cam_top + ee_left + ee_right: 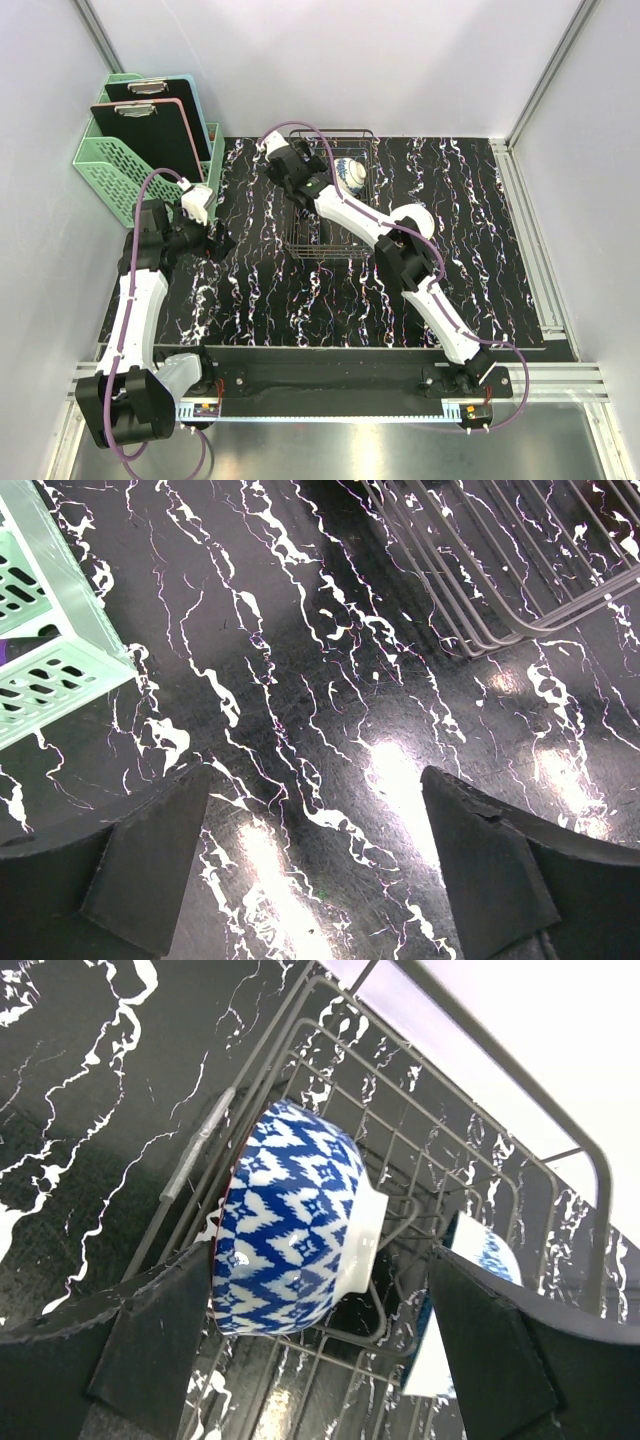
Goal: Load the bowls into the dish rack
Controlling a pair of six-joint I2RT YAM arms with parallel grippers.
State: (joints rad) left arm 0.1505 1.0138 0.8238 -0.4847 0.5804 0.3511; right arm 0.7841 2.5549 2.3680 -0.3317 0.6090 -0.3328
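Looking down at the blue and white bowl [290,1225], I see it in the dish rack [310,240]. It stands on its edge between the wires, and its white foot points to one side. A second bowl [478,1260] with a different blue pattern stands just beside it in the rack. One of my fingers hides part of it. I cannot see any other bowls from here.

The bowl looks hard and shiny, like a glazed cup. I think it is not heavy, but it is smooth and could slip. It could also chip or crack if it bumps the metal wires. The round side is too wide and slick to pinch well. The best place to hold a bowl like this is the rim, with one finger inside and one outside.

My right tool [320,1255] hangs over the rack with its fingers spread wide. It grips nothing. The bowl sits close by one finger, and the other finger is well away from it.

My left tool [315,772] is open wide too, with nothing in it. It hangs over the black worktop [300,660] with white streaks. The green basket [50,670] is near it on one side, and a corner of the rack is on the other.
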